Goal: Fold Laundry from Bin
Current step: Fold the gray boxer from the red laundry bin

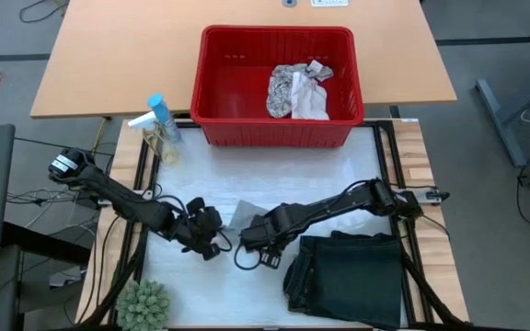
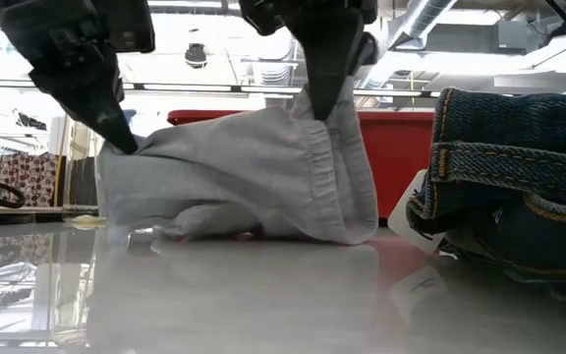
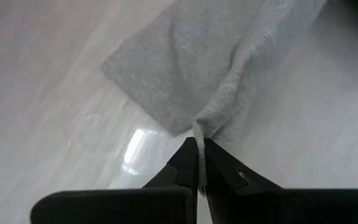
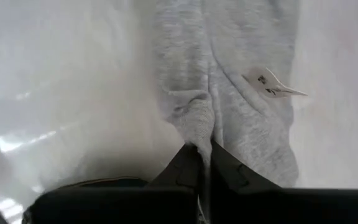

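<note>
Laundry: a soft, pale grey knit cloth (image 2: 254, 177) with a gathered hem is held up off the glossy white surface (image 1: 274, 175) near its middle, bunched between the left pincer (image 3: 199, 163) and right pincer (image 4: 202, 163), each clamped on a fold. Stiff dark denim (image 1: 348, 276) lies folded at the front right corner.

Bright, even overhead light, soft glare on the glossy white table (image 2: 263, 295), blurred wrist-view foregrounds.

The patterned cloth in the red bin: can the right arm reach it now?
Probably not now: the right gripper has its jaws shut on the grey cloth, far from the patterned cloth in the bin.
</note>
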Motion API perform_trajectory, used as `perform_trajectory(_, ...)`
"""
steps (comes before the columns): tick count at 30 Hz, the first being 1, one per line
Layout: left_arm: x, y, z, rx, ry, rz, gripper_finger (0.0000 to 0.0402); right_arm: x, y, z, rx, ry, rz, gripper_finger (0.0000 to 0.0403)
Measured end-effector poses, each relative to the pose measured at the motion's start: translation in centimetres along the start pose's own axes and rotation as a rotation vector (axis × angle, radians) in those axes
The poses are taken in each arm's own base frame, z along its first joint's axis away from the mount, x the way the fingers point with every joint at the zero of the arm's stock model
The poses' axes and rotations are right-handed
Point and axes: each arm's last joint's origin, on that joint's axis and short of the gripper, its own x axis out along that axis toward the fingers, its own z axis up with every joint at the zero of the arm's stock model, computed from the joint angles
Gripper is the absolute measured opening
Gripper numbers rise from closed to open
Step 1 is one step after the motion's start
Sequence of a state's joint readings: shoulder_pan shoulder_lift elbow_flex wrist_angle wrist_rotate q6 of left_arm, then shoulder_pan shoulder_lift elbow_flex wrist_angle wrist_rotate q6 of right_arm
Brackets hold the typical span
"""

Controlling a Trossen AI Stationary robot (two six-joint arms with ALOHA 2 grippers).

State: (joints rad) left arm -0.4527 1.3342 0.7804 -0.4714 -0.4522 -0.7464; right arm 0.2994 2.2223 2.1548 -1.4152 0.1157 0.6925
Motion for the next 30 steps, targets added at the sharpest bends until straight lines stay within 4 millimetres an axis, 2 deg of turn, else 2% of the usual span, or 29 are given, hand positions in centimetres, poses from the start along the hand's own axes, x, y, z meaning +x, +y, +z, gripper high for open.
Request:
perform_trajectory(5,-0.1,-0.2,0.4,-0.040,-0.007,-0.028,0.0000,-0.1,0.5,-1.0,0.091,0.029,-0.034,0.0057)
perform_trajectory(10,-0.3,-0.3,0.9,-0.040,-0.044,-0.007,0.0000,-0.3,1.7,-1.9,0.131,-0.014,-0.053,0.0082)
perform_trajectory(18,-0.3,-0.1,0.7,-0.003,-0.019,0.016,0.0000,-0.8,4.4,-4.7,0.101,-0.035,-0.060,0.0168)
perform_trajectory(21,-0.3,-0.1,0.7,0.009,0.000,-0.007,0.0000,-1.0,5.3,-5.7,0.103,-0.090,-0.089,0.0189)
perform_trajectory(26,-0.4,-0.3,0.6,-0.002,0.028,-0.050,0.0000,-1.7,6.9,-6.1,-0.006,-0.299,-0.104,0.0196)
perform_trajectory(30,-0.6,-0.5,0.8,0.021,0.044,-0.113,0.0000,-1.4,6.4,-5.7,-0.035,-0.331,-0.164,0.0186)
